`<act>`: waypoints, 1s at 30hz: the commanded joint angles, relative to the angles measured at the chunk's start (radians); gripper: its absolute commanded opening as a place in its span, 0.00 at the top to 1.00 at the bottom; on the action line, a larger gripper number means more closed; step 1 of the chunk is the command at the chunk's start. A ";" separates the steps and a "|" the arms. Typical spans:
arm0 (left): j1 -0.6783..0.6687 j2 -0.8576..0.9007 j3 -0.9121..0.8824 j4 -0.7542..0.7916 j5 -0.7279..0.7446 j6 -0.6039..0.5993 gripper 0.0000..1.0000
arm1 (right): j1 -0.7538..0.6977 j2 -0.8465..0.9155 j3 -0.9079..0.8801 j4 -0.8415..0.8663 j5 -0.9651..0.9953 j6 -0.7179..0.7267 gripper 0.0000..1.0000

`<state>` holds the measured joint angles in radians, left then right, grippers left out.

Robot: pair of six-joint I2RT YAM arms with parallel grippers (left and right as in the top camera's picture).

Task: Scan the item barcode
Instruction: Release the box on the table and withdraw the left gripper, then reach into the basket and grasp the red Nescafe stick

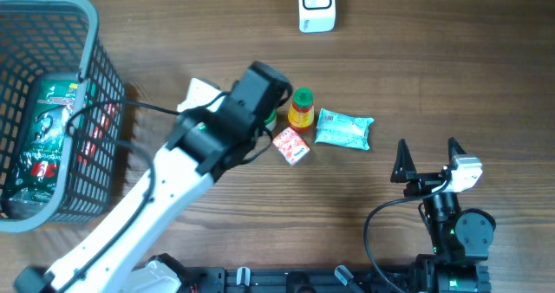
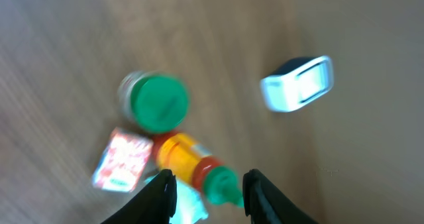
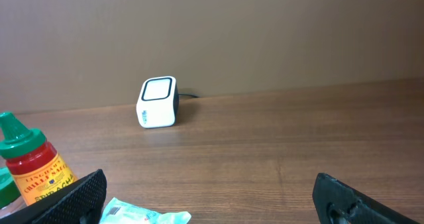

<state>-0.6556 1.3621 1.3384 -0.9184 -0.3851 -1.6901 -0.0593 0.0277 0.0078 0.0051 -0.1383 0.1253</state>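
Note:
Grocery items lie grouped mid-table: a yellow bottle (image 1: 301,108) with a red collar and green cap, a teal packet (image 1: 344,128), a small red packet (image 1: 290,146) and a green-lidded jar (image 1: 271,119). The white barcode scanner (image 1: 316,3) stands at the far edge. My left gripper (image 1: 267,111) hovers over the group, beside the bottle. The blurred left wrist view shows the bottle (image 2: 192,164) below and between the parted fingers, with the left gripper (image 2: 209,187) open and holding nothing. My right gripper (image 1: 427,159) rests wide open near the front right, empty.
A grey wire basket (image 1: 82,163) at the left holds a green package (image 1: 48,137). A white wrist camera sits on my left arm. In the right wrist view the scanner (image 3: 158,102) faces me across bare wood, bottle (image 3: 33,168) and teal packet (image 3: 142,215) at lower left.

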 commanded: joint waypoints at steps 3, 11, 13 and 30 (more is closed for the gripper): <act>0.148 -0.131 0.042 0.044 -0.099 0.251 0.59 | 0.006 0.002 -0.002 0.003 -0.005 -0.018 0.00; 0.352 -0.172 0.219 0.039 -0.095 0.523 0.58 | 0.006 0.002 -0.002 0.003 -0.005 -0.018 0.00; 0.395 -0.171 0.271 0.041 -0.096 0.590 0.56 | 0.006 0.002 -0.002 0.003 -0.005 -0.018 0.00; 1.023 -0.078 0.374 -0.107 0.117 0.639 0.43 | 0.006 0.002 -0.002 0.003 -0.005 -0.018 0.00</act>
<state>0.2680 1.2282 1.7039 -0.9806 -0.3664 -1.0306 -0.0593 0.0280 0.0078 0.0051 -0.1379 0.1253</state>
